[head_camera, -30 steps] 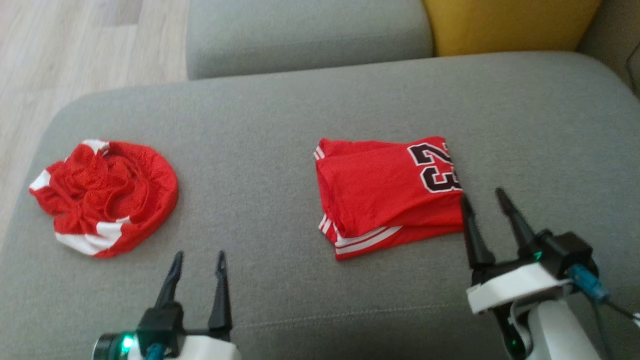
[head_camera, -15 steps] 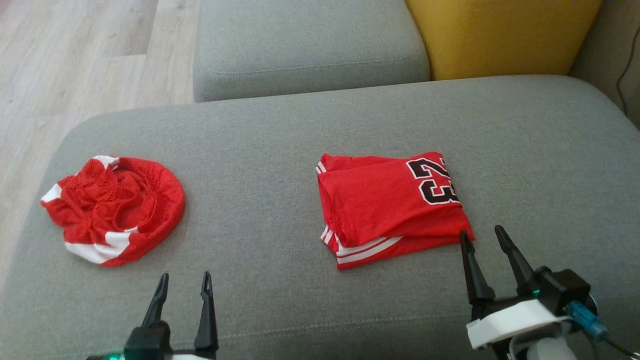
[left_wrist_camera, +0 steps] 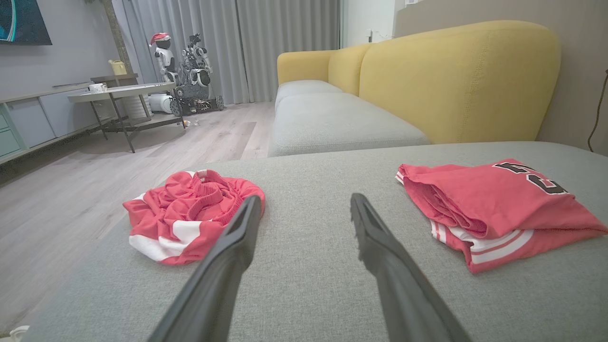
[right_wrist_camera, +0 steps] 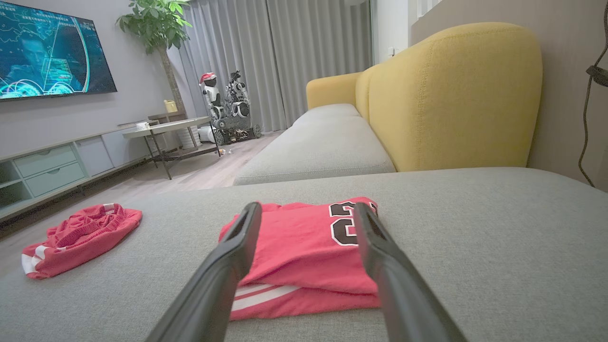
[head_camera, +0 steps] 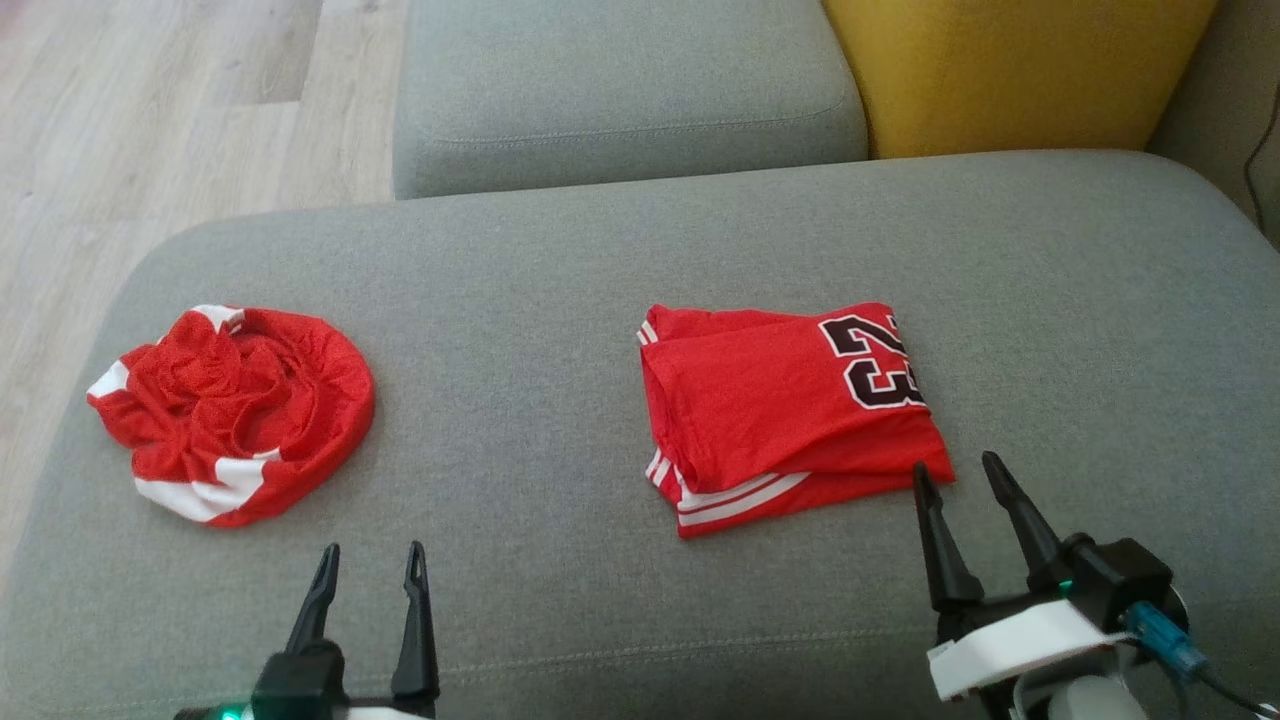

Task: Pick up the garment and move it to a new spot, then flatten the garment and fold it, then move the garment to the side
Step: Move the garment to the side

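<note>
Two red garments lie on the grey sofa cushion [head_camera: 540,280]. One is a folded red jersey [head_camera: 770,410] with white stripes and a black number, right of the middle. The other is a crumpled red and white garment [head_camera: 235,410] at the left. My right gripper [head_camera: 955,466] stands open, its fingertips just off the jersey's near right corner and apart from it. In the right wrist view the jersey [right_wrist_camera: 299,242] lies beyond the open right gripper [right_wrist_camera: 308,206]. My left gripper [head_camera: 370,550] is open over bare cushion; in the left wrist view it [left_wrist_camera: 305,199] points between the crumpled garment [left_wrist_camera: 190,213] and the jersey [left_wrist_camera: 489,199].
A second grey seat cushion [head_camera: 620,90] and a yellow backrest [head_camera: 1000,70] lie beyond the cushion. Wooden floor [head_camera: 150,120] drops off to the left. A dark cable [head_camera: 1255,150] hangs at the far right. A low table [left_wrist_camera: 118,90] stands across the room.
The head view has tilted, so everything sits lower in it. Relative to the jersey, my right gripper has drawn back from its right edge to its near corner. Both grippers stay open.
</note>
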You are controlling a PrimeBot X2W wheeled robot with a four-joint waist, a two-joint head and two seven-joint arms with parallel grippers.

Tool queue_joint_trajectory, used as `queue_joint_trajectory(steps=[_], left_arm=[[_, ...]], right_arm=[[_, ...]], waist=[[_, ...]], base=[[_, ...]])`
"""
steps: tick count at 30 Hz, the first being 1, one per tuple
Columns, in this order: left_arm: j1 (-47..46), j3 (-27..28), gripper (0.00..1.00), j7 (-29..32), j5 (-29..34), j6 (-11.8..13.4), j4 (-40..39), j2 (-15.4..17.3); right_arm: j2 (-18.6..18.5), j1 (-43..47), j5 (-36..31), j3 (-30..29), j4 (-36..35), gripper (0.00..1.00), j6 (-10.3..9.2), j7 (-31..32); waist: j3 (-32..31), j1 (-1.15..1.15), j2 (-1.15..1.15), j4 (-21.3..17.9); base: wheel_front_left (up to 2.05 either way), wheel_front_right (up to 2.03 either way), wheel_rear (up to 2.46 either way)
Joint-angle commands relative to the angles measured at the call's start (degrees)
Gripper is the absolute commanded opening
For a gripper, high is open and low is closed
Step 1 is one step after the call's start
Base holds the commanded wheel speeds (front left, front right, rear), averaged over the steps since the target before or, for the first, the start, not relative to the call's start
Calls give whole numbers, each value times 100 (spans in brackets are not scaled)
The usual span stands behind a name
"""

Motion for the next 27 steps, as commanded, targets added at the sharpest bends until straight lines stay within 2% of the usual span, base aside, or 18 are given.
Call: queue_joint_trajectory(steps=[1, 12, 18, 23, 27], left_arm=[[-237, 244, 100, -70, 58, -10, -167, -60], [-260, 268, 100, -70, 138, -98, -172, -118], [-385, 241, 100, -70, 179, -144, -244, -137], [-592, 56, 100, -70, 240, -266, -262, -155], [-883, -148, 100, -70, 308, -364, -277, -170]], right_arm=[[-39, -210, -66, 156, -175, 100, 20, -64], [-91, -322, -78, 232, -95, 100, 20, -64], [-127, -943, -42, 84, 182, 100, 20, -64], [-268, -1833, -167, -460, 1338, 100, 20, 11], [-500, -2690, -353, -849, 2252, 100, 20, 481]], waist=[[6, 0, 0, 1], [117, 0, 0, 34], [392, 0, 0, 83], [722, 0, 0, 234], [1153, 0, 0, 378]], base=[[0, 0, 0], [0, 0, 0], [0, 0, 0], [0, 0, 0], [0, 0, 0]])
